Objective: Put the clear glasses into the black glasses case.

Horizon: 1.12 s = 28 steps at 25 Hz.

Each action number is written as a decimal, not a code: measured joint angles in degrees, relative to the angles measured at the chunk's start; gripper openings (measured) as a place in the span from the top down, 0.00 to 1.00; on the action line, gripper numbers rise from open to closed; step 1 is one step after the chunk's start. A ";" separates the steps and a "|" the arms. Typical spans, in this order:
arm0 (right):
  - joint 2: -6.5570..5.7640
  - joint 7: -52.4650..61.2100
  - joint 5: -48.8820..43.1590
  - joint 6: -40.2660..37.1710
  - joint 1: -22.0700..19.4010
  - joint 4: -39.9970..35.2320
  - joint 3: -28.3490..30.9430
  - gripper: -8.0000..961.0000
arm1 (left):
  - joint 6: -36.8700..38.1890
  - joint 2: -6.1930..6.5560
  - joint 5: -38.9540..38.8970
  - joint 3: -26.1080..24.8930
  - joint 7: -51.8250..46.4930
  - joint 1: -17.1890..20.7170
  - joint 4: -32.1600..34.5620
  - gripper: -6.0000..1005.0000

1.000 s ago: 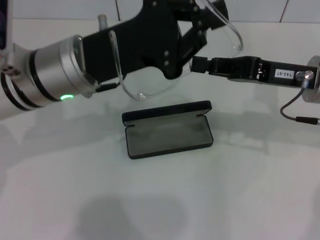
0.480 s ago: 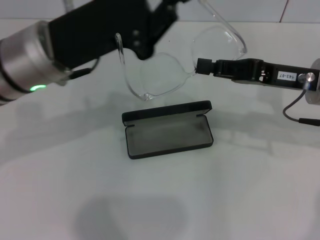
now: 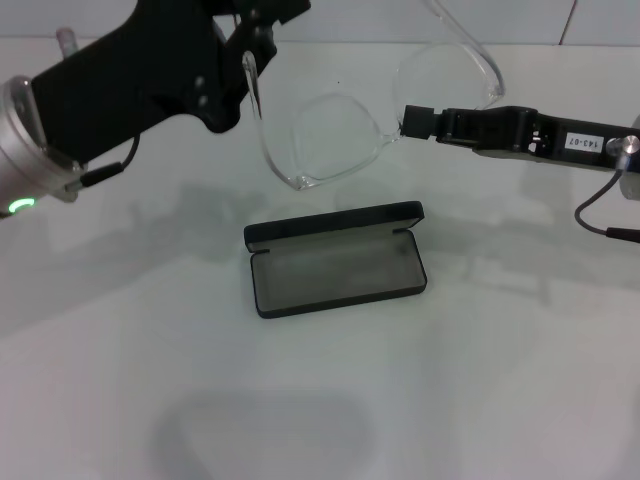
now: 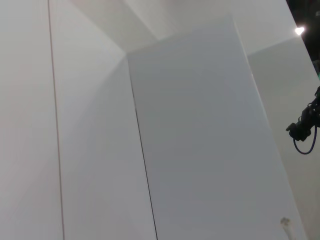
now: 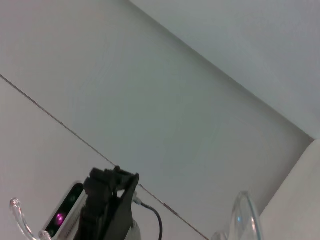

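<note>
Right hand (image 3: 408,122) pinching clear glasses (image 3: 340,140), above black glasses case (image 3: 335,258)

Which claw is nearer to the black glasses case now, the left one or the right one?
Right. The right claw holds the clear glasses by the bridge, above and just behind the black glasses case. The left claw is higher, behind the case toward the robot's left, at one temple arm.

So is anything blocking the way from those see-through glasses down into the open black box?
Nothing visible does. The clear glasses hang in the air from the right gripper, above and behind the black glasses case, which lies open on the table. The left gripper sits off to their left.
</note>
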 joint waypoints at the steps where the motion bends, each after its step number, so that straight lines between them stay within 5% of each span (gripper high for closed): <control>1: -0.05 0.01 0.03 0.15 0.00 -0.02 0.13 0.95 | 0.04 -0.06 0.22 0.00 -0.17 0.30 -0.02 0.95; 28: 0.15 0.37 2.06 0.52 0.14 -1.53 1.53 0.95 | 0.55 -0.94 0.33 5.97 0.20 -0.35 -5.26 0.95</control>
